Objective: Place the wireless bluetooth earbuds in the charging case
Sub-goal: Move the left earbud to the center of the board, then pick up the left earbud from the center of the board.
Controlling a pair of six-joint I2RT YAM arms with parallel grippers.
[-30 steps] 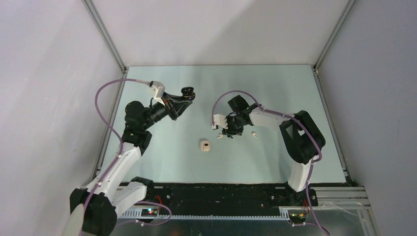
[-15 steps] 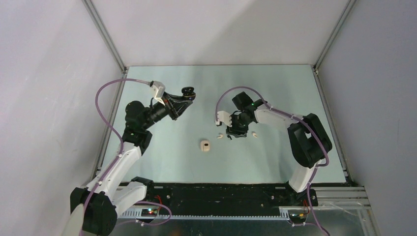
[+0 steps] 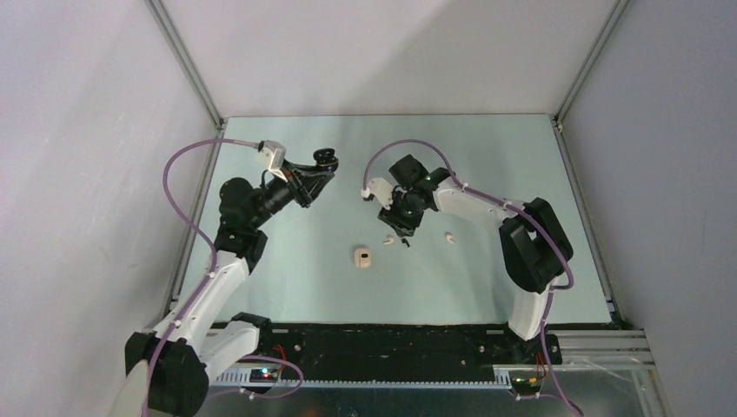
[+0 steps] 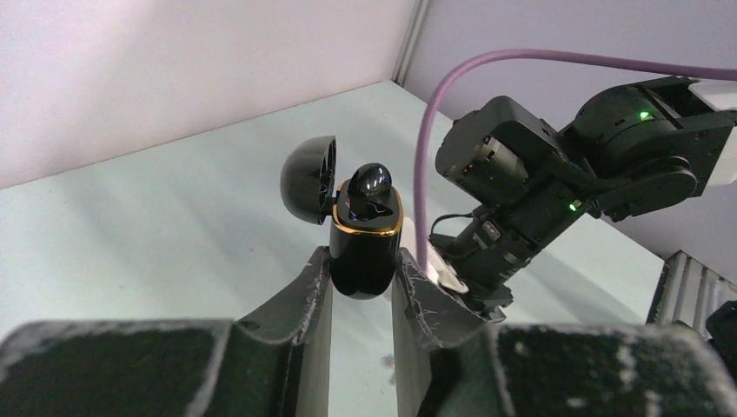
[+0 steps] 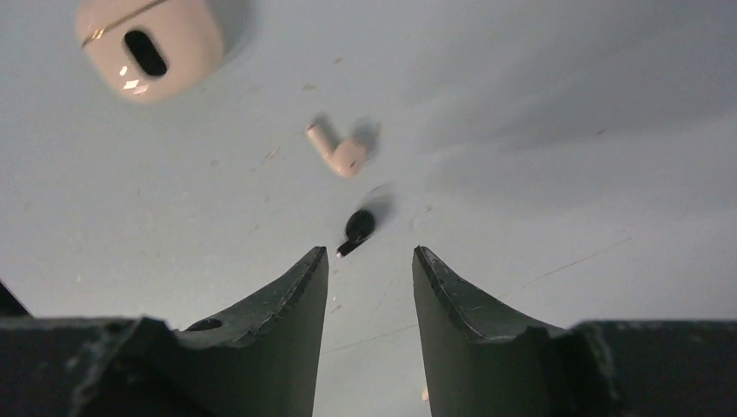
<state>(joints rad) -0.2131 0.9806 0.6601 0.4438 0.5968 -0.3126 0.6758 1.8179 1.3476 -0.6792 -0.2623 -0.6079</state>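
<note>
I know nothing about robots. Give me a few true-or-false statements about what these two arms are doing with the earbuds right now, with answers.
1. The left jaws clamp an open black case. True.
2. That case is empty. False: one black earbud sits in it.
3. The right jaws grip an earbud. False: they stand open, and the loose black earbud lies on the table.
4. A cream earbud lies near the loose black earbud. True.
</note>
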